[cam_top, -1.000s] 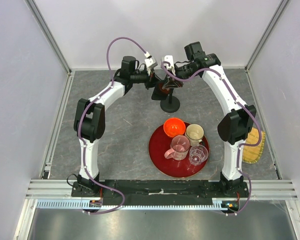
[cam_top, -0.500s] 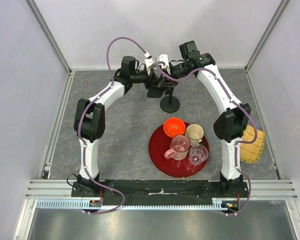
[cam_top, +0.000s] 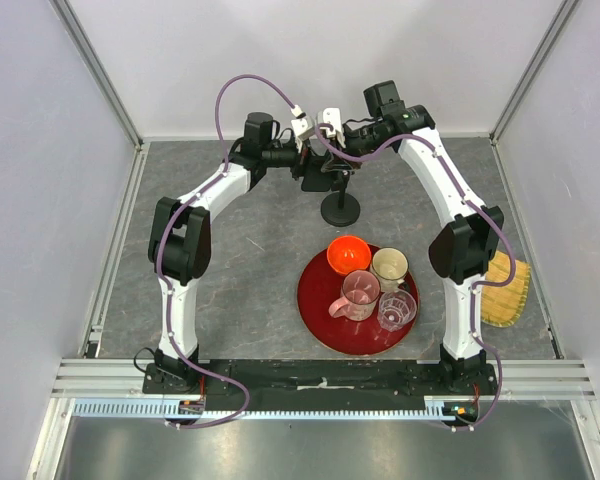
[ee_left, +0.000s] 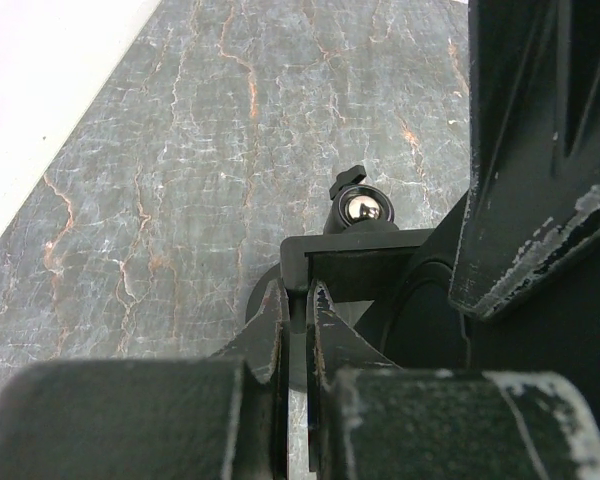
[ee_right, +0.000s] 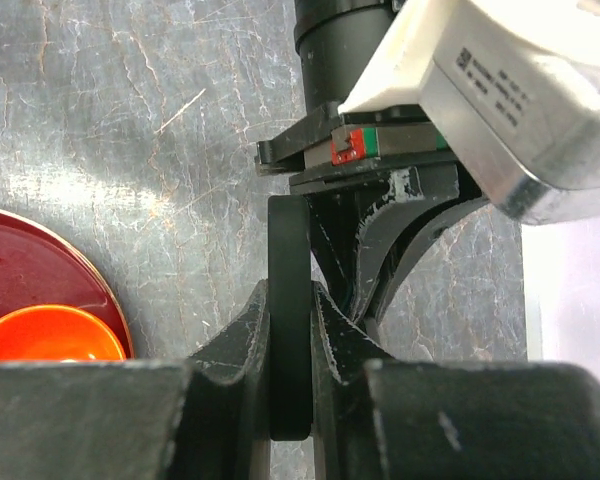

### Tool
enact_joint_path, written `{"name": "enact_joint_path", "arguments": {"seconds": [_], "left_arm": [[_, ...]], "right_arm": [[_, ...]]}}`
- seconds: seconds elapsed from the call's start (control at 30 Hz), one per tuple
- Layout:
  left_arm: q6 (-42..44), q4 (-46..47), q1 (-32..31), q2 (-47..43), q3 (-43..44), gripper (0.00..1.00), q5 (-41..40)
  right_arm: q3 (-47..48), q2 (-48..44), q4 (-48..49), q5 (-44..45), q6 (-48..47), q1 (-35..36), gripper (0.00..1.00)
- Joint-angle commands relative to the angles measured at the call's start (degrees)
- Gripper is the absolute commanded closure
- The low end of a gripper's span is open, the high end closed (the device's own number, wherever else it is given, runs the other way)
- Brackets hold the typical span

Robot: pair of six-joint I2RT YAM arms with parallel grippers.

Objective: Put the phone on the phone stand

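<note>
The phone (ee_right: 288, 240) shows edge-on as a thin black slab, clamped upright between my right gripper's (ee_right: 290, 300) fingers. In the top view both grippers meet over the phone stand (cam_top: 341, 212), whose disc base sits on the grey table at the back centre. My right gripper (cam_top: 338, 162) comes from the right and my left gripper (cam_top: 313, 170) from the left, with the phone (cam_top: 326, 180) a dark shape between them. In the left wrist view my left gripper (ee_left: 298, 300) is pinched on a thin black plate edge, part of the stand's holder, just in front of the stand's shiny ball joint (ee_left: 360, 208).
A red round tray (cam_top: 315, 310) lies near the middle and holds an orange bowl (cam_top: 349, 254), a cream cup (cam_top: 389, 268), a pink cup (cam_top: 360, 290) and a clear glass (cam_top: 397, 310). A yellow woven mat (cam_top: 507, 290) lies at the right. Frame rails bound the table.
My right gripper has moved only slightly, staying close to my left gripper above the stand. The phone's reddish face no longer shows between them. The left arm has hardly moved.
</note>
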Motion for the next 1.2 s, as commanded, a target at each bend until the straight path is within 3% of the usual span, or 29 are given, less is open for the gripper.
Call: {"name": "enact_joint_path", "arguments": {"seconds": [0.0, 0.23, 0.4, 0.77, 1.17], "left_arm": [[2.8, -4.2, -0.5, 0.1, 0.1, 0.98, 2.2], [-0.8, -1.8, -0.5, -0.3, -1.2, 0.98, -0.8], [-5.5, 5.9, -0.5, -1.7, -4.6, 0.98, -4.8], [-19.8, 22.2, -0.5, -7.1, -15.8, 0.98, -21.1], [-27.5, 30.6, -2.3, -14.4, -26.8, 0.98, -57.3]], "right_arm": [[2.2, -1.6, 0.1, 1.2, -2.5, -1.0, 1.00], [4.2, -1.5, -0.4, 5.6, 6.5, -0.5, 1.00], [5.6, -0.3, -0.7, 9.4, 13.0, -0.3, 1.00], [3.3, -0.9, -0.6, 19.0, 25.3, 1.3, 1.00], [-15.7, -11.7, 18.2, 55.9, 38.9, 2.6, 1.00]]}}
